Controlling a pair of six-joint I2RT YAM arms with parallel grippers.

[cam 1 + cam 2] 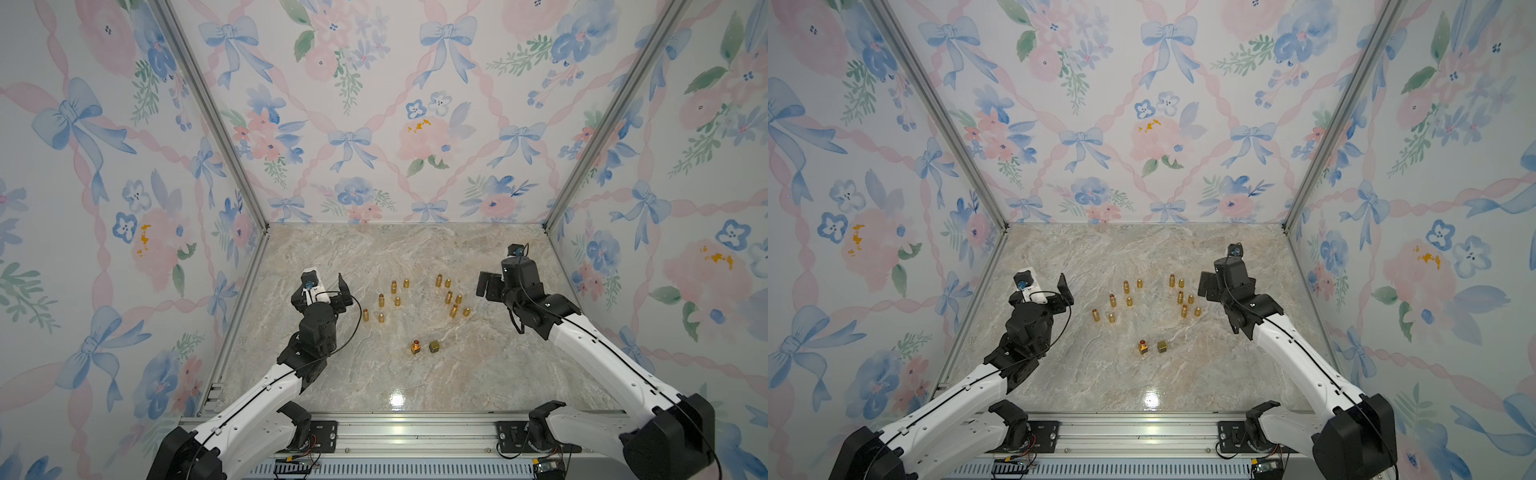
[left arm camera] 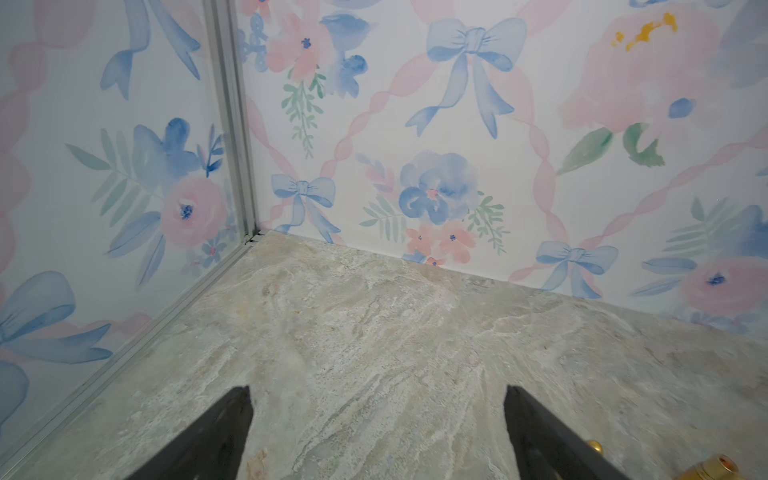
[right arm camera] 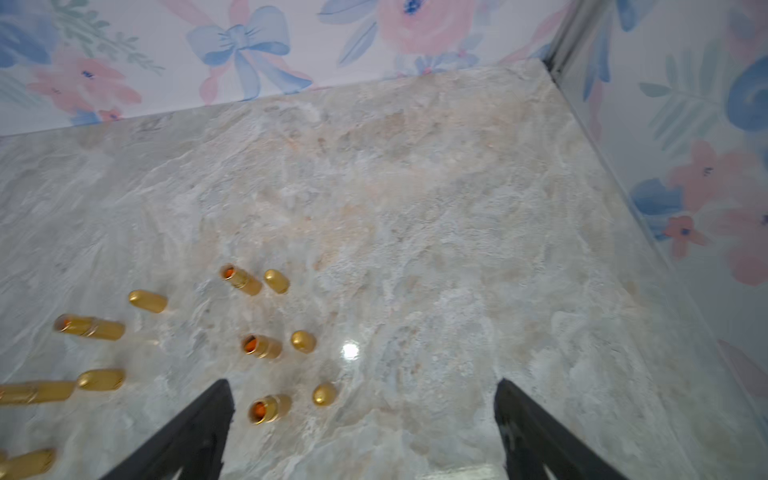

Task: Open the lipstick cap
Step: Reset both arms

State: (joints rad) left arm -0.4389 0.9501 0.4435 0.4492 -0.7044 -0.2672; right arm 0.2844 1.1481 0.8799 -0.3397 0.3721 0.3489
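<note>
L gripper point(image 2: 378, 390) is hanging above the marble tabletop point(image 2: 374, 316) on its L side, pointing toward the L rear corner. Its jaws are standing fully apart w/ nothing btwn them, and the black fingers point(image 2: 224, 436) are framing bare surface only in the L wrist view. R gripper point(image 3: 363, 381) is likewise standing wide open and gripping nothing, hovering over the R side of the tabletop near the R cluster of items. Task item: the square lipstick point(image 1: 415, 346) is standing upright toward the front centre, btwn the two arms and well apart from both grippers, w/ its orange bullet showing at the top. Its square cap point(image 1: 434, 345) is sitting off the body, just beside it on the R, not touching. Both are appearing in both top views. Behind them, round gold tubes are standing in two groups, L cluster point(image 1: 381, 300) and R cluster point(image 1: 449, 297), 3 tubes ea., ea. tube w/ a round cap point(image 1: 397, 301) sitting separately just beside it on the R. In the R wrist view, the R-cluster tubes point(image 3: 262, 346) are showing orange inside their open tops, w/ caps alongside. The nearest tube point(image 3: 269, 409) is appearing just beside one R finger point(image 3: 195, 428). Part of the L cluster is blurring at that view's edge. Floral-print walls point(image 1: 374, 124) are enclosing the tabletop on three sides.
</note>
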